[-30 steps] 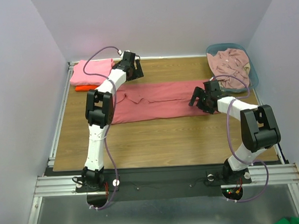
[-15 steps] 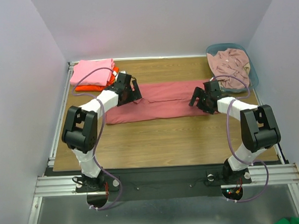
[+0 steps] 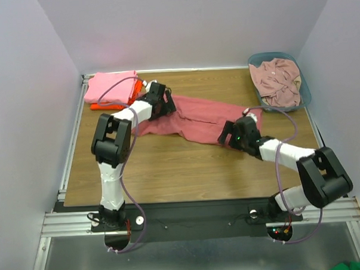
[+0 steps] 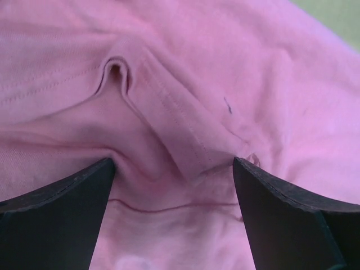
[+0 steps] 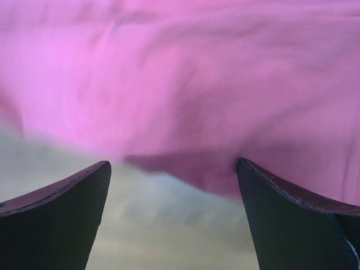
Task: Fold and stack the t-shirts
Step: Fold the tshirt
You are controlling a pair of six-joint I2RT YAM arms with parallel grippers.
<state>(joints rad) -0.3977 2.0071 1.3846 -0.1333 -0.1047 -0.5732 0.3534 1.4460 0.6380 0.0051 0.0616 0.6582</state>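
Gaping, left end effector (image 4: 173, 164) and right end effector (image 5: 173, 163) seemingly straddle opposite ends of the coral-red t-shirt (image 3: 197, 113).

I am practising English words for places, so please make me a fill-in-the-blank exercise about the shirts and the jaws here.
1. The pink shirt lies on the orange shirt, at the back ___ corner of the table.
2. The pale shirt lies in the ___.
3. At the red shirt, both pairs of jaws stand ___.
Missing words: left; basket; open.
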